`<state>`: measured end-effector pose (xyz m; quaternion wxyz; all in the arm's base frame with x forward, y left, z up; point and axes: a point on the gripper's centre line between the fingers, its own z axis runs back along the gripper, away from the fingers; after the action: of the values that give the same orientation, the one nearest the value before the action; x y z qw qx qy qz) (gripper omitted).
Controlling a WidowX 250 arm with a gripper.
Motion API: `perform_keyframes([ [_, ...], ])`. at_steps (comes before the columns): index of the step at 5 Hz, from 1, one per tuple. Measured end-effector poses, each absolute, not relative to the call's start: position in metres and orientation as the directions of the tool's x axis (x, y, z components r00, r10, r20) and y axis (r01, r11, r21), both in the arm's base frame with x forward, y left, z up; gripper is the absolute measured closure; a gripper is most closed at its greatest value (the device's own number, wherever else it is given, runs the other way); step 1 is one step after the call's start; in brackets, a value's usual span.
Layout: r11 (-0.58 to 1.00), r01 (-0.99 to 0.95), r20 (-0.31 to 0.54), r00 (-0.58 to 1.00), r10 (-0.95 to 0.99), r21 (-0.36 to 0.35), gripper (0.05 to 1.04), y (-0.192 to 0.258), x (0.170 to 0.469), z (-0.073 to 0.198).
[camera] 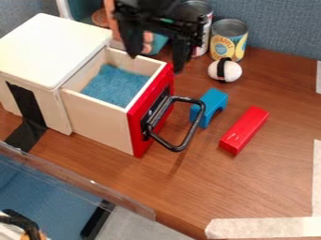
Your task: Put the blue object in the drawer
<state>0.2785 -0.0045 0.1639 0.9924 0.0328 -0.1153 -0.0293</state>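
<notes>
The black gripper (155, 58) hangs at the top of the view, above the back corner of the open drawer, its two fingers spread with nothing between them. The drawer (94, 111) is pulled out of a white box, with a red front, a black loop handle and a blue lining inside. The blue object (214, 99), an arch-shaped block, stands on the table just right of the drawer front, partly behind the handle. It is to the right of and below the gripper, apart from it.
A red block (244, 130) lies right of the blue one. Behind them sits a white ball with a black band (224, 70), near a yellow-labelled can (229, 40) and another can (202, 23) by the back wall. The white box (47, 49) stands left.
</notes>
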Motion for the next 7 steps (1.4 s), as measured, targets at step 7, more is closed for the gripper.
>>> perform_keyframes([
  [7, 0.948, 0.3, 0.245, 0.916, -0.318, 0.109, 0.085, -0.066, 0.396, 0.086],
])
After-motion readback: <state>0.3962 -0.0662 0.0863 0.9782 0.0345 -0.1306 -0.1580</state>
